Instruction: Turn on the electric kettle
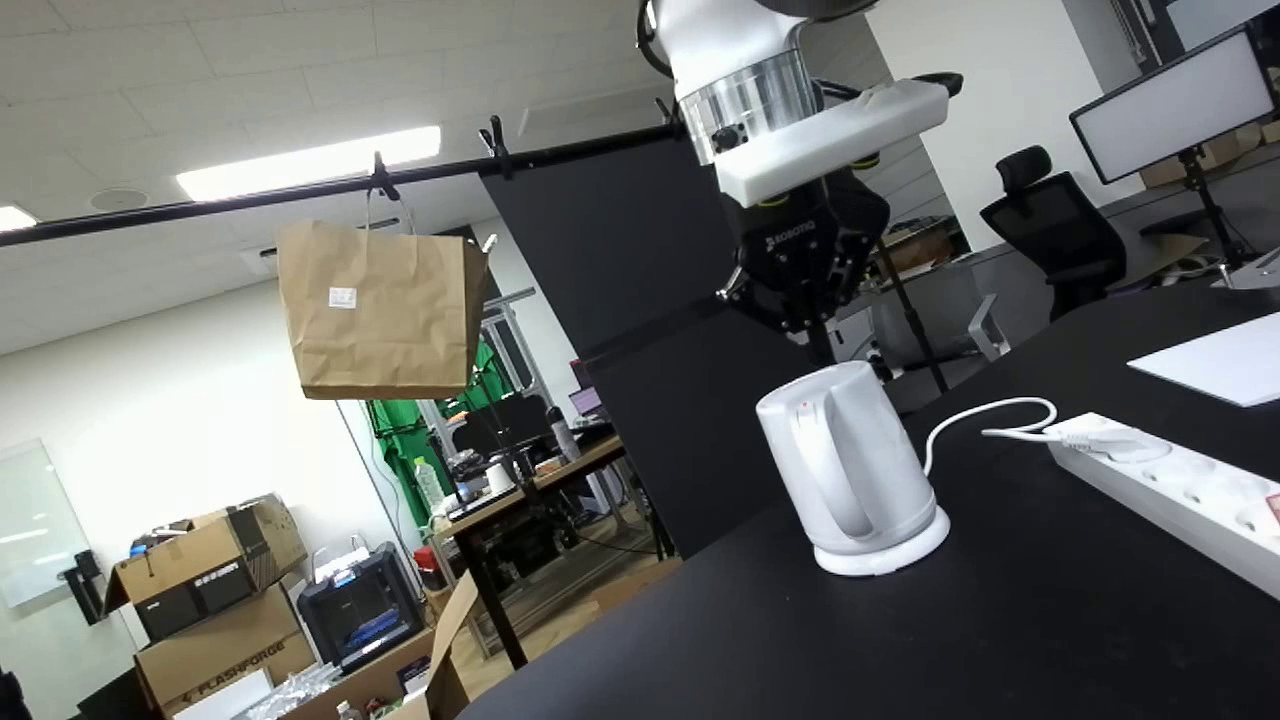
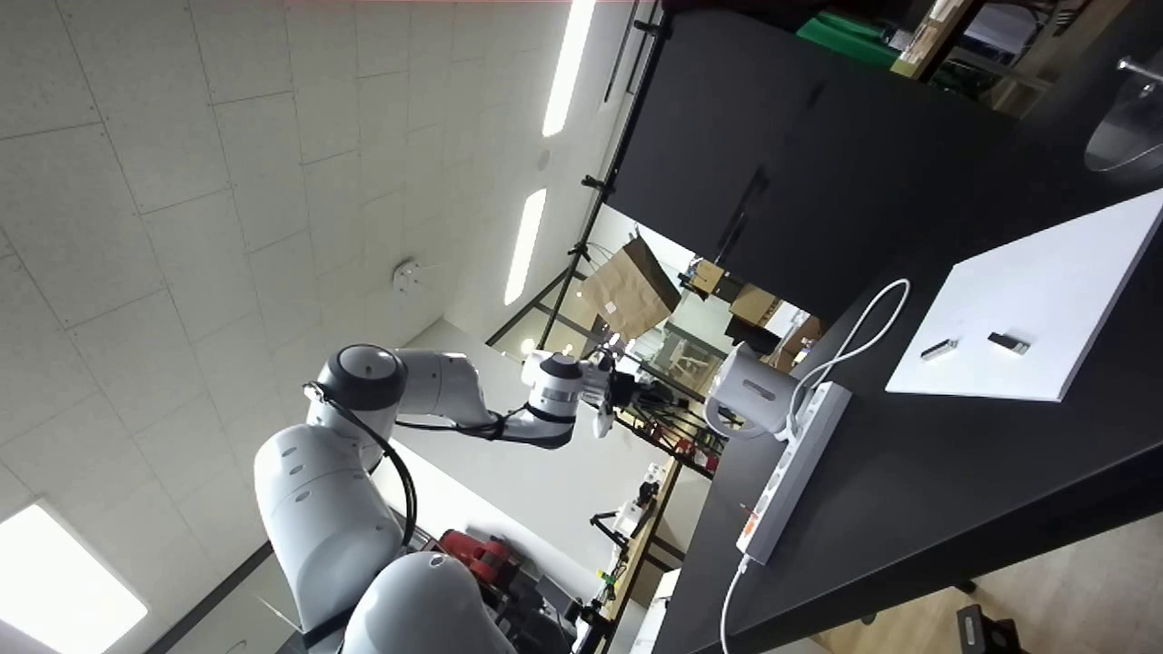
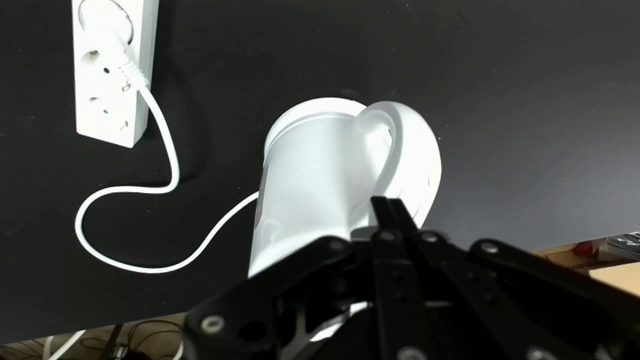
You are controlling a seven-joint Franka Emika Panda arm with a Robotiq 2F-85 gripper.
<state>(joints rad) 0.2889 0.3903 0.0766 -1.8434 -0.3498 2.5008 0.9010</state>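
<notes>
The white electric kettle stands upright on its round white base on the black table. It also shows in an exterior view and in the wrist view. Its handle lies on the right in the wrist view. A small reddish mark shows at the handle's top. My gripper is shut and empty, pointing down just over the kettle's top. In the wrist view the closed fingertips overlap the handle's upper end; whether they touch it I cannot tell. The gripper hides the kettle's top there.
A long white power strip lies beside the kettle, with the kettle's cord plugged in and looped on the table. A white board with two small dark items lies farther along. A paper bag hangs from a bar behind.
</notes>
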